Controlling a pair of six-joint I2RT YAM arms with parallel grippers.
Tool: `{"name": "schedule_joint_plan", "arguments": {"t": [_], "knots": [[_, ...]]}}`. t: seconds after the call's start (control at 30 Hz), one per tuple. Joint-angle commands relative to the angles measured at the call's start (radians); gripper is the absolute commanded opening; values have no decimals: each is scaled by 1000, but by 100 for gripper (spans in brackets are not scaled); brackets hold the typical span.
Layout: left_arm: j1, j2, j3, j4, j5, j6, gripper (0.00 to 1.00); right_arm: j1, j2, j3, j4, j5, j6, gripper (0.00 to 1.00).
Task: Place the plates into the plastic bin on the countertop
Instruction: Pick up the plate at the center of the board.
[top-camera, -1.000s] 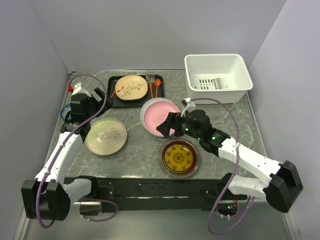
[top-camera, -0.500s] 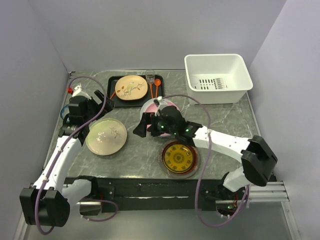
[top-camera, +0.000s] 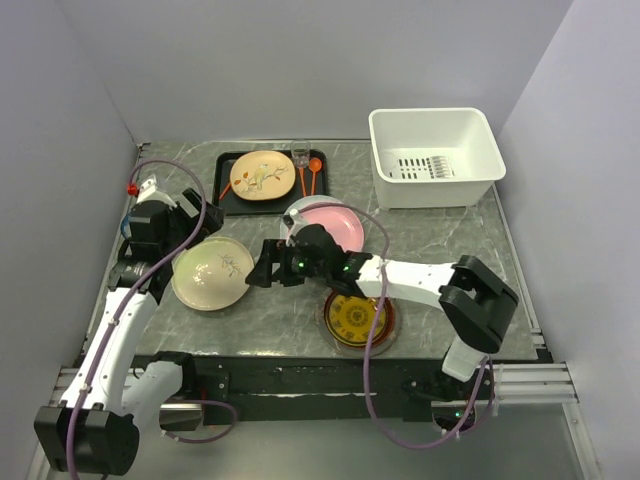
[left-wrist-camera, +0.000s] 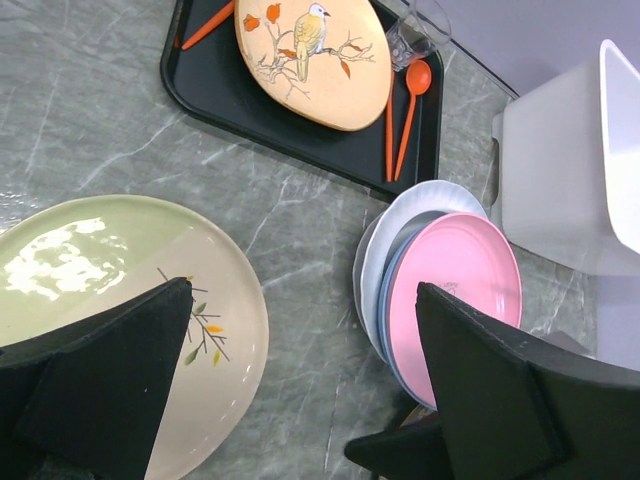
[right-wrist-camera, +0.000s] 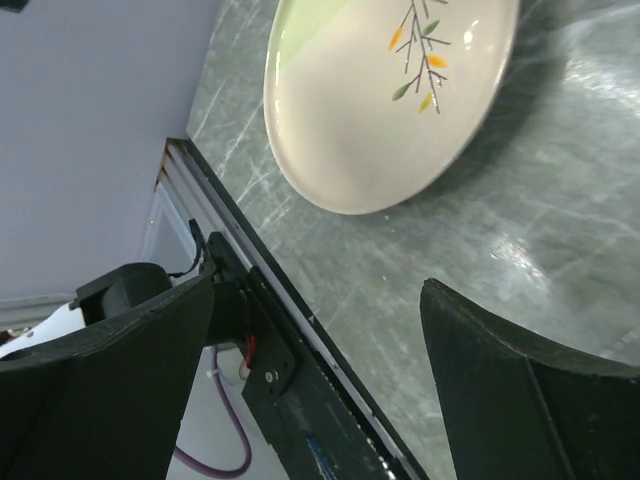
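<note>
Several plates lie on the countertop (top-camera: 280, 310): a cream-and-green sprig plate (top-camera: 212, 272), a pink plate on a pale stack (top-camera: 335, 225), a dark red gold-patterned plate (top-camera: 358, 316), and a cream bird plate (top-camera: 262, 176) on a black tray. The white plastic bin (top-camera: 436, 155) stands at the back right with nothing in it. My right gripper (top-camera: 262, 265) hovers open just right of the sprig plate (right-wrist-camera: 390, 90), holding nothing. My left gripper (top-camera: 200, 210) hangs open above the back edge of the sprig plate (left-wrist-camera: 110, 300).
The black tray (top-camera: 228, 200) at the back also carries orange spoons (top-camera: 308, 175) and a clear glass (top-camera: 300, 153). A black rail (top-camera: 300, 372) runs along the near edge. Grey walls close in the left, back and right sides.
My right arm has swung left, from over the pink plate to beside the sprig plate. My left arm has shifted slightly toward the near side.
</note>
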Motion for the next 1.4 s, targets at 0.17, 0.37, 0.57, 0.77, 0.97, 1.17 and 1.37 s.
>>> {"name": "schedule_joint_plan", "arguments": {"t": [0.17, 0.37, 0.57, 0.77, 0.97, 1.17, 1.37], "knots": [[1, -71, 63, -58, -26, 43, 99, 32, 136, 41, 168, -8, 102, 89], [1, -69, 71, -66, 0, 60, 99, 33, 227, 67, 215, -37, 145, 85], [1, -77, 71, -67, 0, 67, 99, 41, 291, 98, 231, -25, 179, 81], [1, -88, 53, -53, 11, 53, 99, 52, 348, 125, 234, 26, 213, 78], [1, -88, 45, -49, 20, 50, 99, 52, 374, 107, 272, 55, 233, 73], [-1, -91, 34, -43, 41, 37, 99, 50, 399, 107, 313, 84, 257, 69], [1, -94, 39, -55, 35, 38, 99, 50, 425, 113, 343, 93, 283, 66]]}}
